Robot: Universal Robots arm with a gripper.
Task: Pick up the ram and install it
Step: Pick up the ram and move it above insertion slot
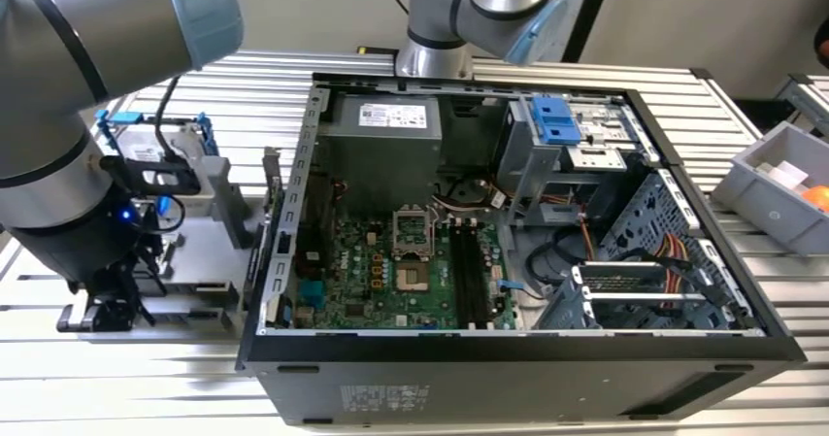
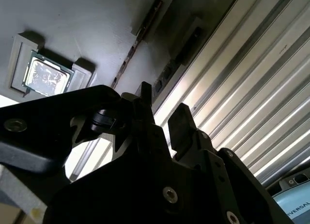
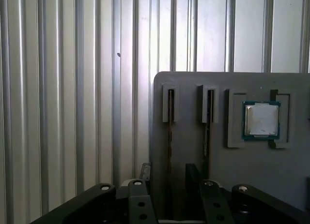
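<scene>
Two rams stand on edge in the slots of a grey holder plate [image 3: 193, 195]. One ram [image 3: 170, 137] [image 2: 127, 57] runs straight toward my gripper, and the other ram [image 3: 207, 132] sits in the neighbouring slot. My gripper [image 3: 168, 171] [image 2: 162, 110] is low over the plate and open, its black fingers [image 3: 144, 171] either side of the first ram's line without touching it. In the exterior view the gripper [image 1: 111, 305] hangs over the holder, on the exterior view's left of the open computer case [image 1: 279, 261]. The motherboard's black slots [image 1: 467, 271] lie bare inside.
A small square silver chip [image 3: 261, 120] [image 2: 46, 76] rests in a recess of the same plate. A hard drive in a blue frame [image 1: 155, 145] stands behind the holder. A grey bin [image 1: 778, 188] sits at the exterior view's right on the slatted metal table [image 1: 130, 387].
</scene>
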